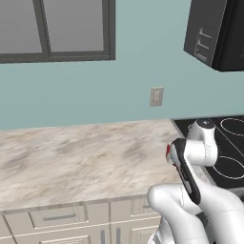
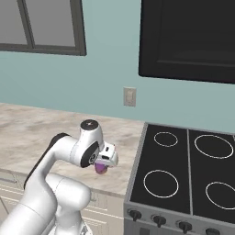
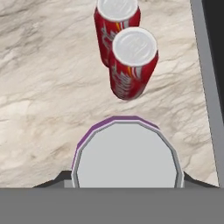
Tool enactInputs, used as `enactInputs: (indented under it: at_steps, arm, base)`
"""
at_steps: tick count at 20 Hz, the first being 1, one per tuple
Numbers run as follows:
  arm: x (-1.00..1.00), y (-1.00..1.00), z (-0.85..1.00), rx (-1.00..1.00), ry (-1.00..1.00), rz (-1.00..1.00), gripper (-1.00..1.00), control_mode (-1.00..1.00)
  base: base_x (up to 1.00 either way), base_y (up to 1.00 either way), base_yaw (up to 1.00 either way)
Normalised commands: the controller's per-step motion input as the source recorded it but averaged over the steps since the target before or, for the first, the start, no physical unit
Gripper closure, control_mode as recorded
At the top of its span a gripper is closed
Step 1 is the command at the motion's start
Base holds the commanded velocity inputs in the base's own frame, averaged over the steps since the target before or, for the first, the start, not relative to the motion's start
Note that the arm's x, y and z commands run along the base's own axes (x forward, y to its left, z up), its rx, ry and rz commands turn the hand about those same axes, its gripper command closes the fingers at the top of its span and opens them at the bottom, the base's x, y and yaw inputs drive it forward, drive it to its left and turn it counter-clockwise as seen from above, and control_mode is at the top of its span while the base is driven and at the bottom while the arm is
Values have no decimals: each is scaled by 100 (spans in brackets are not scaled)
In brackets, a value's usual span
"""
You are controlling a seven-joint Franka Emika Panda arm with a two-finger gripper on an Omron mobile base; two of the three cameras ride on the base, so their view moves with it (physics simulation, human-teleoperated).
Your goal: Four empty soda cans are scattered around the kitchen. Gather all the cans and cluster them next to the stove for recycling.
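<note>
Gripping purple can, apparently; cylindrical red cans on marbled counter.

Purple-pink can with silvery top, upright, low centre of the hand view, over marble. Two red cans, upright, side by side: nearer one at upper centre, farther one behind at top edge. Stove's grey edge along the right side; black cooktop with white rings at lower right of the right base view.
</note>
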Motion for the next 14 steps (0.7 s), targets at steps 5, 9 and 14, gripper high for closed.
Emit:
enactInputs:
  at_steps: [5,9,14]
  arm:
    - [19,-5,-19,0,0,0,100,-100]
    - [17,-11,-9,0,0,0,100,-100]
    - [15,-12,-6,0,0,0,100,-100]
  base:
    - [0,0,0]
    - [0,0,0]
    - [0,0,0]
